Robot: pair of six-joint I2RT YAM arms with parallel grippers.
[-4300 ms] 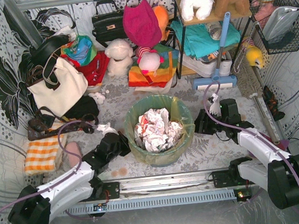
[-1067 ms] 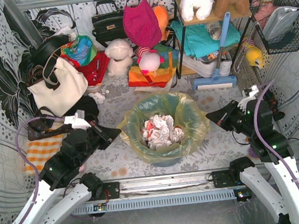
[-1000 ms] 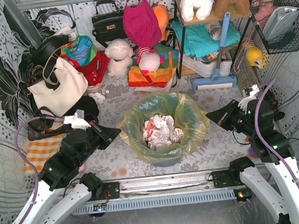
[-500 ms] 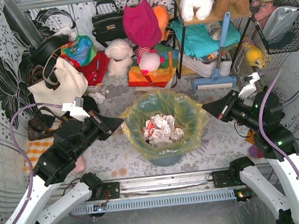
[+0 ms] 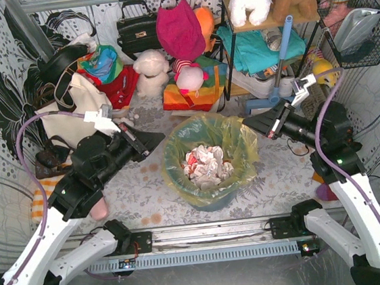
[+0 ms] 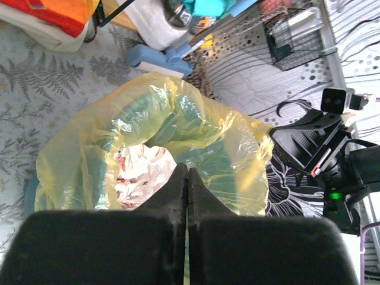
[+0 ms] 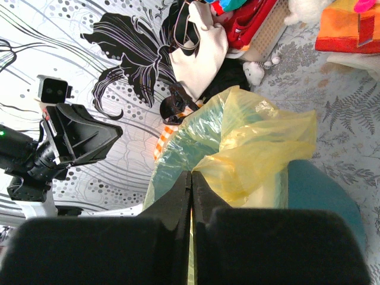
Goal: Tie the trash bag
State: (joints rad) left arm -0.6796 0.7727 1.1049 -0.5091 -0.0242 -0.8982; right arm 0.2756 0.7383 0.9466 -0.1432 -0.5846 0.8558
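Note:
The trash bag [image 5: 242, 152] is thin yellow plastic lining a teal bin [image 5: 213, 201] at the middle of the floor, with crumpled white paper [image 5: 204, 165] inside. My left gripper [image 5: 163, 137] is shut at the bag's back left rim, and the plastic hangs free of its tip. My right gripper [image 5: 246, 124] is shut at the back right rim. In the right wrist view a yellow fold [image 7: 261, 142] runs to a point at the shut gripper [image 7: 191, 174]. In the left wrist view the shut gripper [image 6: 187, 169] lies over the bag [image 6: 237, 154] and paper [image 6: 139, 172].
A cream tote bag [image 5: 81, 110] with black straps lies at the left. A black handbag [image 5: 136, 29], stuffed toys [image 5: 152, 71], folded cloths and a shelf [image 5: 261, 46] crowd the back. A blue floor wiper [image 5: 277, 96] leans just behind the bin. An orange checked cloth [image 5: 46, 195] lies under the left arm.

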